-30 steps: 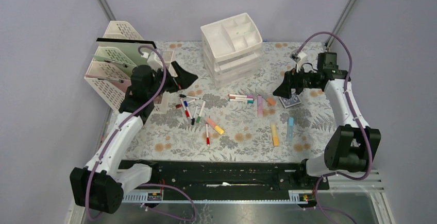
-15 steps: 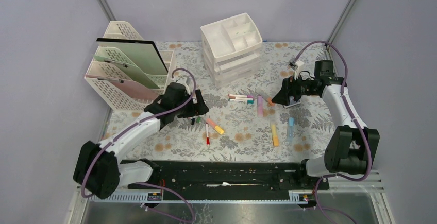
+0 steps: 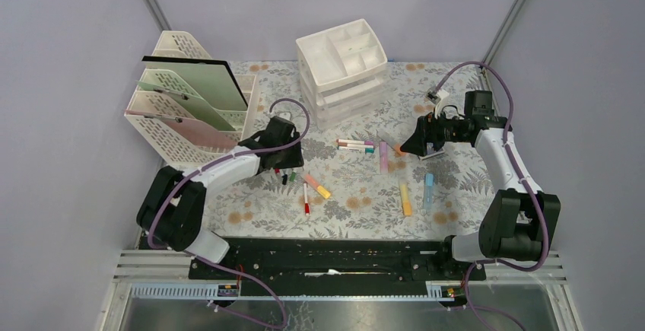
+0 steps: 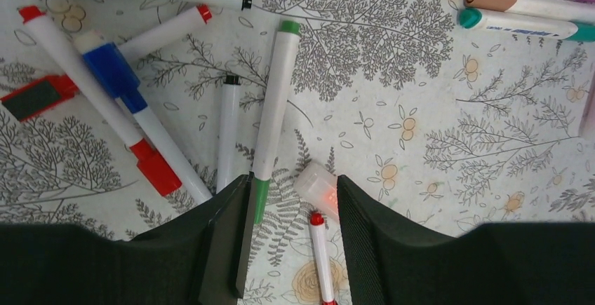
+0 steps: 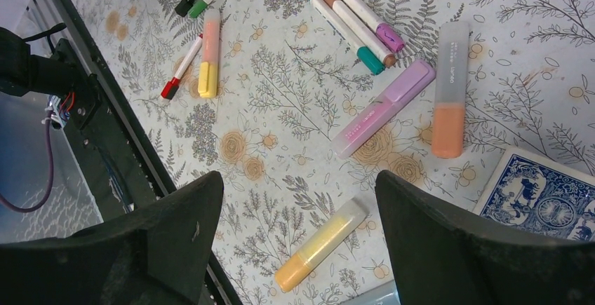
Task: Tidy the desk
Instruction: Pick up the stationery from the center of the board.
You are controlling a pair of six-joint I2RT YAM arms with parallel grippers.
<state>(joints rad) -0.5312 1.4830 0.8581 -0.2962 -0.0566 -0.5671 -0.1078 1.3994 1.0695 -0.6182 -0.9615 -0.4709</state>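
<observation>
The desk (image 3: 365, 209) is covered in a pale floral cloth strewn with pens. My left gripper (image 3: 293, 165) is open and low over a heap of markers (image 3: 280, 165). In the left wrist view, the left gripper (image 4: 291, 193) straddles the green marker (image 4: 270, 123), a pale highlighter cap (image 4: 317, 186) and a red marker tip (image 4: 321, 249), holding nothing. My right gripper (image 3: 409, 144) is open and empty above the cloth, next to a blue card deck (image 3: 430, 153). In the right wrist view, a yellow highlighter (image 5: 319, 245) lies below the wide-open right gripper (image 5: 296, 186).
A white drawer unit (image 3: 342, 68) stands at the back centre and a lattice file rack (image 3: 179, 110) at the back left. Three markers (image 3: 356, 146), purple (image 3: 383, 156), orange (image 3: 399, 150), yellow (image 3: 405, 198) and blue (image 3: 428, 190) highlighters lie mid-desk. A metal rail (image 3: 335, 255) runs along the front.
My left arm has swung from the file rack down and right to the heap of markers. My right gripper has shifted slightly toward the front near the card deck.
</observation>
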